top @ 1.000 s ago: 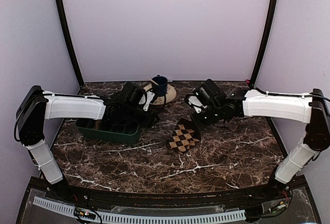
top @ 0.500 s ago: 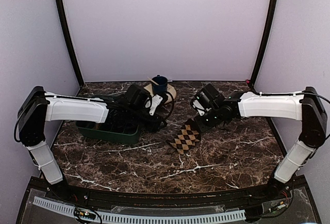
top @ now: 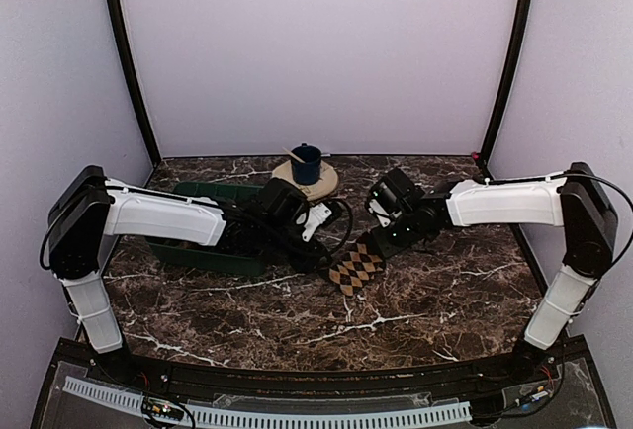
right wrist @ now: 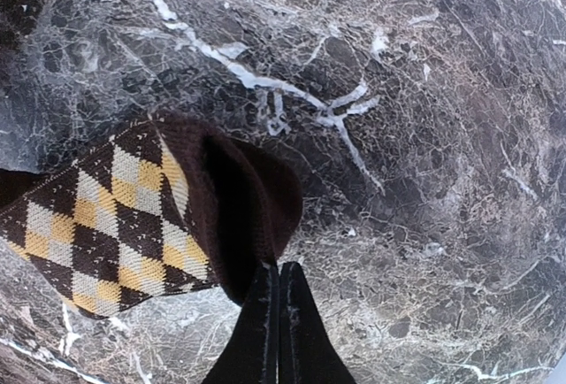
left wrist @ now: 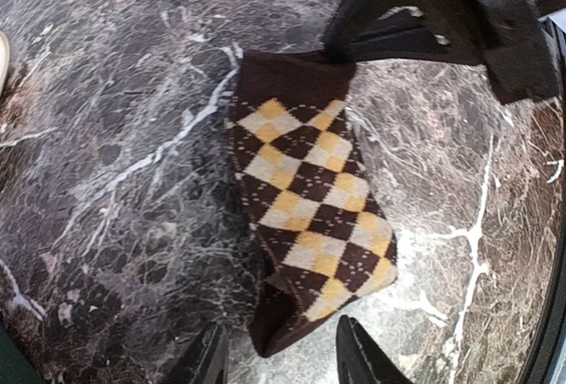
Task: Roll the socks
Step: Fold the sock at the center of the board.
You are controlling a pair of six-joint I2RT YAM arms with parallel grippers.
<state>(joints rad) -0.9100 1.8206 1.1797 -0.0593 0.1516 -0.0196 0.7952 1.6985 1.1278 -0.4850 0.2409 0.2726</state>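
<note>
Now right gripper [right wrist: 270, 300] pinches the checkered sock [left wrist: 309, 216] by its cuff; left gripper [left wrist: 281, 350] hovers spread.

Top view high and far, looking down; wrist views close, all sharing checkered sock [left wrist: 309, 225]

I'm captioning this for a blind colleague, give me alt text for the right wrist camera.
The right hand, fingers pressed together, pinches the dark brown end of a checkered sock that trails left over a dark, white-veined marble table.
</note>
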